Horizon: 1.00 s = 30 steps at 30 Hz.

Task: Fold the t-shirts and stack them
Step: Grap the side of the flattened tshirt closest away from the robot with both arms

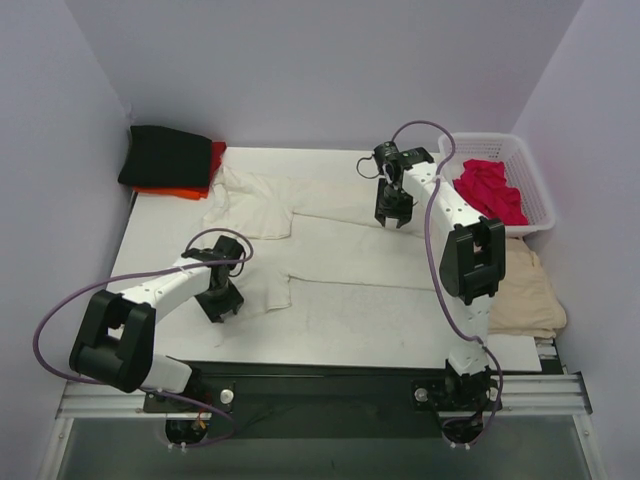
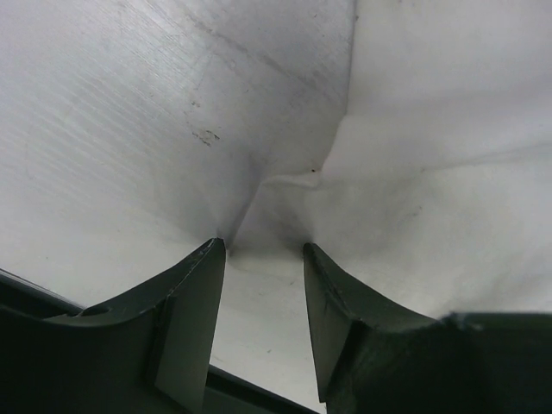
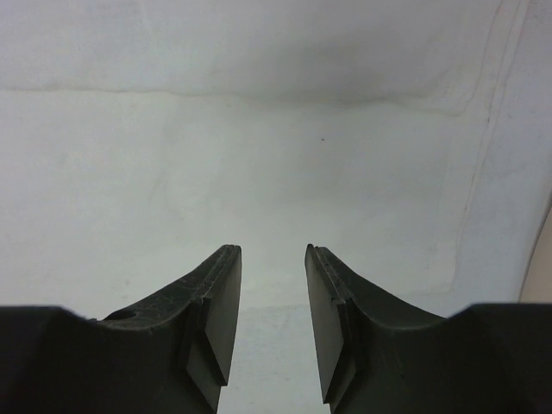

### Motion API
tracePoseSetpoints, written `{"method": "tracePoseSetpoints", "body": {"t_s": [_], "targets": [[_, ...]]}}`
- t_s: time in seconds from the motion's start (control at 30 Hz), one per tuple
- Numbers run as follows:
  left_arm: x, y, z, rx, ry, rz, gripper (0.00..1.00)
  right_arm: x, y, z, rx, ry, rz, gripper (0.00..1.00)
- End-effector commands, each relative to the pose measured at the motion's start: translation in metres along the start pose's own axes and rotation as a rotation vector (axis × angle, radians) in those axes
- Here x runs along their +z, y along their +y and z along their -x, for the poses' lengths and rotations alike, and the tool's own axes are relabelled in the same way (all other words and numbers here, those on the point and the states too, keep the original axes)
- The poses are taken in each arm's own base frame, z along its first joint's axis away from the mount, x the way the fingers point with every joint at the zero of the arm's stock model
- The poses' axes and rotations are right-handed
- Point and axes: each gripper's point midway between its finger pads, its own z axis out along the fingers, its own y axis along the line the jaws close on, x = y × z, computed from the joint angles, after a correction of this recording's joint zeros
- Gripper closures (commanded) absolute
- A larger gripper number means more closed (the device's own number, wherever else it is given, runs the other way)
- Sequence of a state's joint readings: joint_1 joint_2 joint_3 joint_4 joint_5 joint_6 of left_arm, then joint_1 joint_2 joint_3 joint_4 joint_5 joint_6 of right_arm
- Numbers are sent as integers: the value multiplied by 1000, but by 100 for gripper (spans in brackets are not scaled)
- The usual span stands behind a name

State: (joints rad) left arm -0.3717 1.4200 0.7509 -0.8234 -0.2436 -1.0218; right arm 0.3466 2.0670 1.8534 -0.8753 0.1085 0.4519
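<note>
left end effector (image 2: 263,259) and right end effector (image 3: 273,259) both spread, empty, over the cream-white t-shirt (image 1: 330,220).

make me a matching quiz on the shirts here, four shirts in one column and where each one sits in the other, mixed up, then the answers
Shirts:
1. black shirt
2. orange-red shirt
3. crimson shirt
4. cream-white shirt

Places:
A. inside the white basket
B. spread out across the table
C. top of the folded pile in the far left corner
D. bottom of that pile, only its edge showing

Pairs: 1-C, 2-D, 3-A, 4-B
</note>
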Motion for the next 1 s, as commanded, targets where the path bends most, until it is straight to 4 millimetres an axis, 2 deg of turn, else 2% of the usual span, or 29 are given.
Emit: {"method": "tracePoseSetpoints", "body": {"t_s": [0.0, 0.23, 0.33, 0.4, 0.43, 0.53, 0.57, 0.63, 0.67, 0.77, 0.8, 0.87, 0.9, 0.97], "targets": [[4, -8, -6, -28, 19, -45, 49, -19, -12, -1, 19, -24, -24, 63], [5, 1, -11, -45, 44, -36, 68, -18, -18, -1, 23, -32, -56, 64], [-1, 3, -10, -51, 40, -45, 82, -19, -20, -2, 26, -33, -62, 65], [-7, 3, -7, -51, 32, -52, 97, -18, -22, -4, 29, -33, -71, 65], [-9, 3, -7, -49, 31, -57, 100, -20, -25, -4, 34, -37, -76, 65], [-28, -1, -2, -34, -11, -94, 100, -19, -34, -14, 51, -24, -98, 65], [-36, -5, 2, -26, -37, -120, 100, -14, -40, -24, 49, 1, -122, 65], [-50, -7, 8, -12, -85, -165, 100, -14, -50, -31, 81, 11, -137, 64], [-54, -6, 10, -11, -96, -168, 100, -9, -57, -44, 85, 43, -160, 64], [-63, -3, 12, 6, -110, -174, 100, -9, -71, -58, 116, 55, -193, 62], [-66, -4, 14, 9, -117, -178, 100, -4, -76, -71, 121, 82, -213, 61], [-70, -4, 16, 20, -125, -181, 100, -7, -86, -76, 151, 75, -224, 59], [-72, -4, 19, 25, -137, -182, 100, -4, -94, -88, 159, 98, -243, 58], [-74, -5, 21, 29, -144, -186, 100, -6, -105, -93, 215, 88, -240, 56]]}}
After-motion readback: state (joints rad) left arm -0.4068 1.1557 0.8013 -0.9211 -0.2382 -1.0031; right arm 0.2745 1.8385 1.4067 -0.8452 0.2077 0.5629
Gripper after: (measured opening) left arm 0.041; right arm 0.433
